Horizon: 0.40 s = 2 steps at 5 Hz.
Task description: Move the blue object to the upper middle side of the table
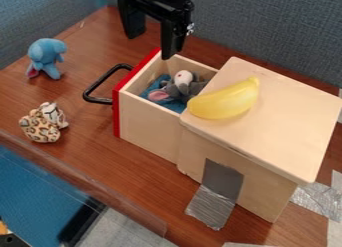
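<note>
The black gripper (153,41) hangs at the top of the camera view, left of centre, with its two fingers apart and nothing between them. A blue plush toy (45,57) with a pink patch stands on the brown table (93,43) at the upper left, well to the left of the gripper and touching nothing else.
Below and right of the gripper, a wooden box has its red-fronted drawer (145,122) pulled out, with a black handle (100,86). Inside lie a grey plush (182,86) and blue cloth. A yellow banana (225,100) rests on top; a spotted plush (41,126) sits lower left.
</note>
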Motion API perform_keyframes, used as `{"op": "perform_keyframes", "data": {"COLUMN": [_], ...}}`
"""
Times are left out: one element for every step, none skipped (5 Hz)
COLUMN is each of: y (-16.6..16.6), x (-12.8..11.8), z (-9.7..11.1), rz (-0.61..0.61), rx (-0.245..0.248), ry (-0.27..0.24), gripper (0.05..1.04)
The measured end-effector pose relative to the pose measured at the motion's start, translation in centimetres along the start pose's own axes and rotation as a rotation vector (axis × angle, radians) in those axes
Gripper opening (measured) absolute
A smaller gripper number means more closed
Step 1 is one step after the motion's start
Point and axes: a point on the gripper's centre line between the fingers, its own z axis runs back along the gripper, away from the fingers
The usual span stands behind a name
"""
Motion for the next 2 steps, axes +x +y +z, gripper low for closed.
{"op": "perform_keyframes", "data": {"y": [0.0, 5.1], "x": [-0.2, -0.7], "z": [-0.9, -0.7], "rz": [0.006, 0.170], "rx": [-0.010, -0.012], "ry": [0.030, 0.030], "gripper": [1.001, 1.000]}}
